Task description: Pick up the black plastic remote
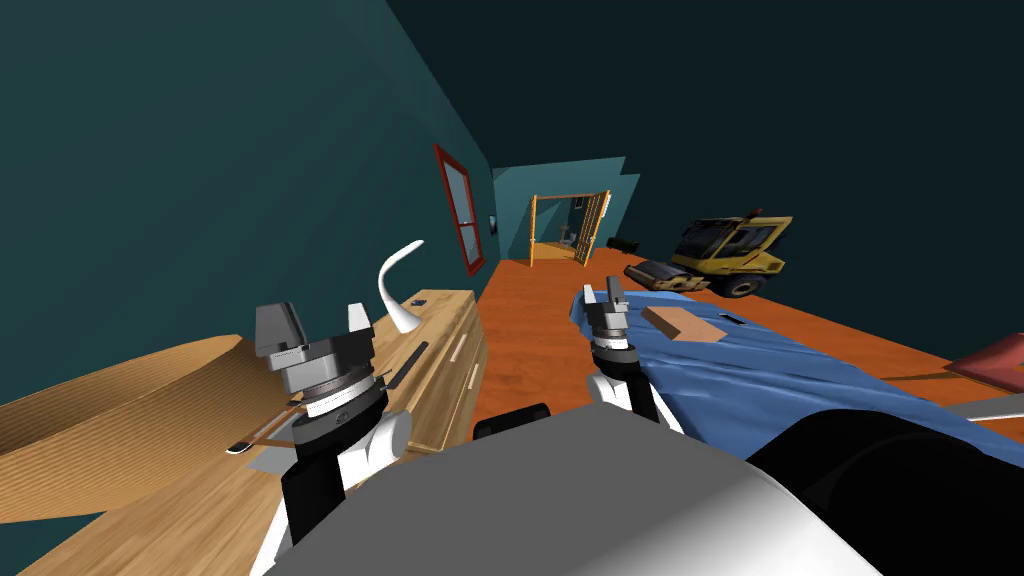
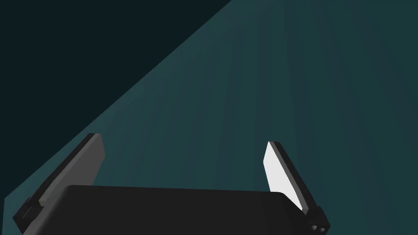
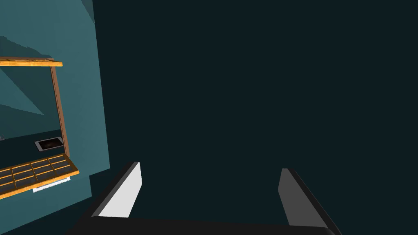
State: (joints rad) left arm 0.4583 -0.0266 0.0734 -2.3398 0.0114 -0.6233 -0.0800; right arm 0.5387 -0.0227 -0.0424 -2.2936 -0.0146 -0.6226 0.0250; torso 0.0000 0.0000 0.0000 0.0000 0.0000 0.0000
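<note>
The black remote (image 1: 408,362) lies flat on top of the wooden dresser (image 1: 452,330), between the white curved lamp (image 1: 399,287) and the left gripper (image 1: 317,314). Its near end runs up to that gripper's body, so I cannot tell if part of it is hidden, and no buttons can be made out. A thin brown stick (image 1: 262,434) with a black and white tip is half hidden behind the left wrist (what it is, I cannot tell). At the right edge a red cushion (image 1: 1000,362) is cut off.

The room has dark teal walls (image 1: 200,180) and an orange floor (image 1: 530,330). There is one red-framed window (image 1: 458,208), one orange doorway (image 1: 566,228), one yellow road roller (image 1: 722,255) and one bed (image 1: 760,370) with a blue cover. The bed carries one brown box (image 1: 683,325) and one small dark flat thing (image 1: 732,319). A second small dark thing (image 1: 418,301) lies by the lamp.

There are two grippers. The left gripper is raised over the dresser, fingers wide apart and empty. The right gripper (image 1: 603,292), over the bed's near edge, is spread equally and holds nothing.
</note>
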